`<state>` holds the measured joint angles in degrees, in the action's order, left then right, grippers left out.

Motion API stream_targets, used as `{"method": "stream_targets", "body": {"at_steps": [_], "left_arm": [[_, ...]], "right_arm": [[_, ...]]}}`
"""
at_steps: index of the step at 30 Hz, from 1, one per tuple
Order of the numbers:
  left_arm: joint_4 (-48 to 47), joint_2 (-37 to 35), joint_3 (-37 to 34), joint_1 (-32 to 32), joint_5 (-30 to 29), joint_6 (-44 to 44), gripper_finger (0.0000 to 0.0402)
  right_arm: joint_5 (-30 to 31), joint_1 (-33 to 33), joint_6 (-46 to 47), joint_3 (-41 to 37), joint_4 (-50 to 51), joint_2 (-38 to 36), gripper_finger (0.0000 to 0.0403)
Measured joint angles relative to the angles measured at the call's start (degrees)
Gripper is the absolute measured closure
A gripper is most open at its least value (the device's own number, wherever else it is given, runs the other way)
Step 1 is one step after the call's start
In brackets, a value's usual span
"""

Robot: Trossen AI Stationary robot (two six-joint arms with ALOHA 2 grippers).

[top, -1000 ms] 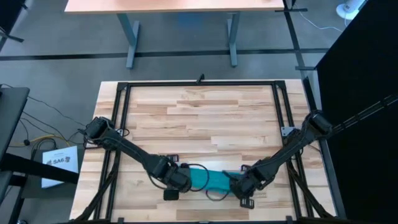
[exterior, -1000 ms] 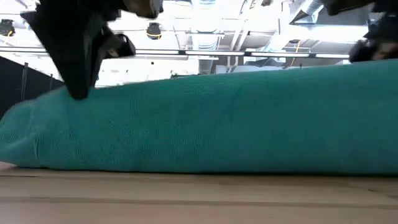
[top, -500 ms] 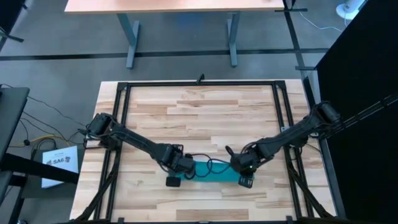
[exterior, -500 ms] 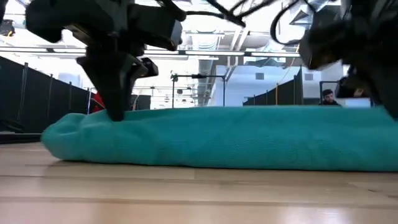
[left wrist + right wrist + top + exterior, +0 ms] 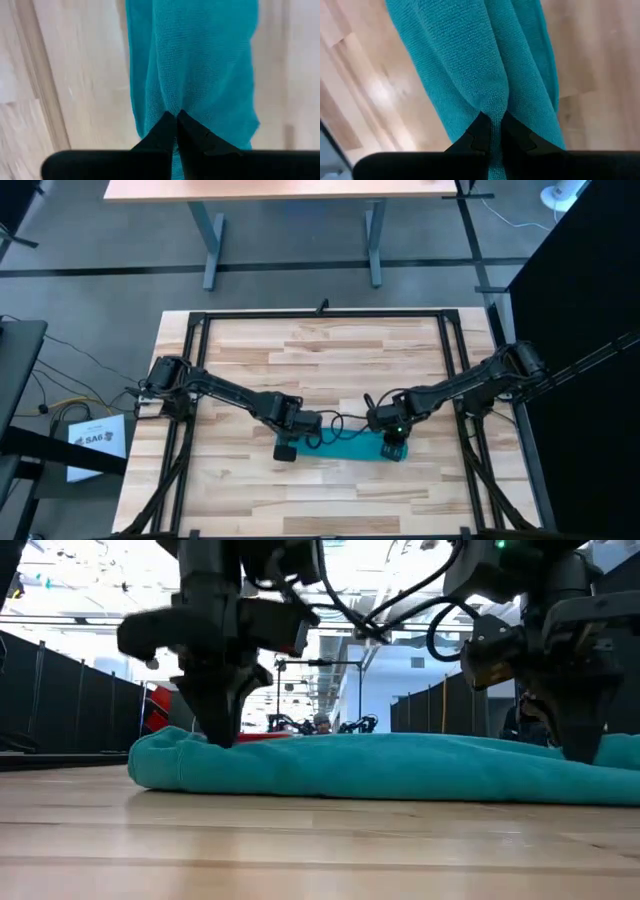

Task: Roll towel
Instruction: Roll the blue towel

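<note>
Left gripper (image 5: 176,116), right gripper (image 5: 492,120): both pinched closed on towel (image 5: 345,448).

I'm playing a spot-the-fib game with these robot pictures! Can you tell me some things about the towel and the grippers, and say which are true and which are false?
1. The towel is spread out flat and wide. False: it is bunched into a long, narrow roll.
2. The left gripper is pinching the towel. True.
3. The right gripper is open and away from the towel. False: it is shut on towel cloth.
4. The grippers hold opposite ends of the towel. True.
5. The towel lies on a wooden table. True.
</note>
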<state>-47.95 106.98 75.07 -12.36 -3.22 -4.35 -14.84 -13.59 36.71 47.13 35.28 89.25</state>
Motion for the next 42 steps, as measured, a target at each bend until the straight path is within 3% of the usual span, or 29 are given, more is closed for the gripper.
{"method": "stream_targets", "body": {"at_steps": [6, 12, 22, 24, 26, 28, 30, 37, 42], "left_arm": [[1.5, 0.0, -4.4, 1.5, -1.4, -0.9, 0.0383], [-3.7, -2.2, -3.4, 2.0, -2.7, -2.2, 0.0347], [-3.9, -10.9, -0.5, 1.9, -5.3, -4.0, 0.0332], [-2.3, -11.4, -0.5, 1.8, -4.6, -4.9, 0.0332], [-0.3, -11.4, -0.5, 1.3, 0.0, -5.6, 0.0331], [2.5, -10.6, -0.5, 0.0, 5.8, -5.6, 0.0331], [4.7, -9.1, -0.4, -1.6, 7.8, -5.3, 0.0331], [2.8, -3.0, -0.5, -2.5, 7.7, -1.4, 0.0331], [4.1, -2.7, -4.6, -1.5, 7.8, -0.7, 0.0331]], "right_arm": [[2.0, 1.8, -1.2, 0.0, -0.2, 0.0, 0.0354], [2.1, 2.4, -1.0, 1.9, 4.5, -1.3, 0.0318], [2.4, 2.3, -0.9, 4.7, 4.4, -9.6, 0.0311], [2.6, 1.9, -1.2, 4.7, 1.8, -10.3, 0.0311], [2.6, 0.8, -2.1, 4.7, -2.3, -10.3, 0.0311], [1.7, -0.9, -2.7, 4.7, -7.1, -9.1, 0.031], [1.0, -2.3, -2.9, 4.8, -9.5, -6.9, 0.031], [-1.4, -2.8, -6.2, 4.7, -4.7, 3.5, 0.031], [-1.8, -1.5, -8.6, 4.0, -4.8, 5.5, 0.031]]}}
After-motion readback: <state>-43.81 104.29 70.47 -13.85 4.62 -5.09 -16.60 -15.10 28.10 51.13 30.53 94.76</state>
